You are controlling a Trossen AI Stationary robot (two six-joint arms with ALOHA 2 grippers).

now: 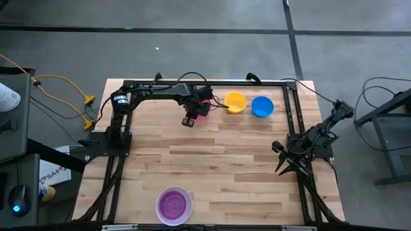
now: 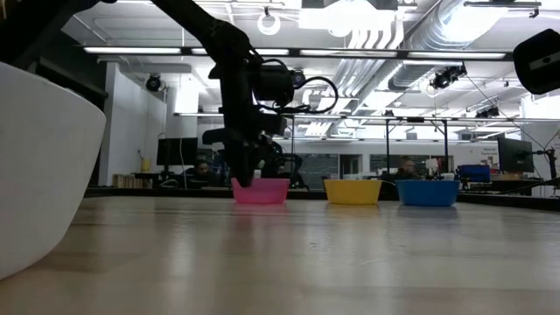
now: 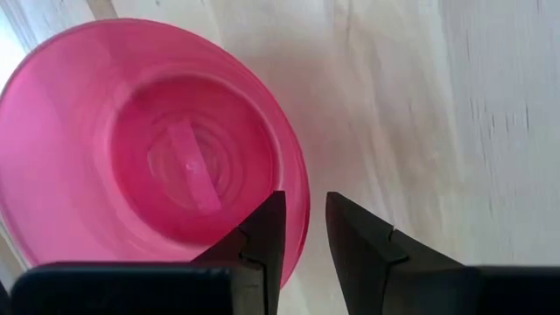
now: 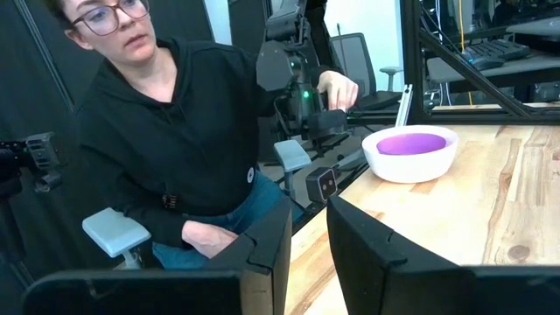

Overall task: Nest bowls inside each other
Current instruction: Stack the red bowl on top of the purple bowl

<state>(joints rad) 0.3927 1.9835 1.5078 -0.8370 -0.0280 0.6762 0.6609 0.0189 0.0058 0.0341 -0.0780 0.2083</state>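
pink bowl (image 1: 204, 106): upright, rim between left gripper (image 1: 190, 121) fingers | yellow bowl (image 1: 236, 102), blue bowl (image 1: 262, 106): upright, beside it | purple bowl (image 1: 173, 205): nested in white bowl (image 1: 186, 194), well apart

A grey floor (image 1: 212, 58) crossed by dark seams is seen around the wooden tabletop (image 1: 218, 160). Overhead, ceiling lights (image 2: 350, 52) and exposed ducts (image 2: 437, 22) are shown. Monitors (image 2: 512, 156) and desks are ranged along the far side. A person (image 4: 166, 131) is seated beside the tabletop.
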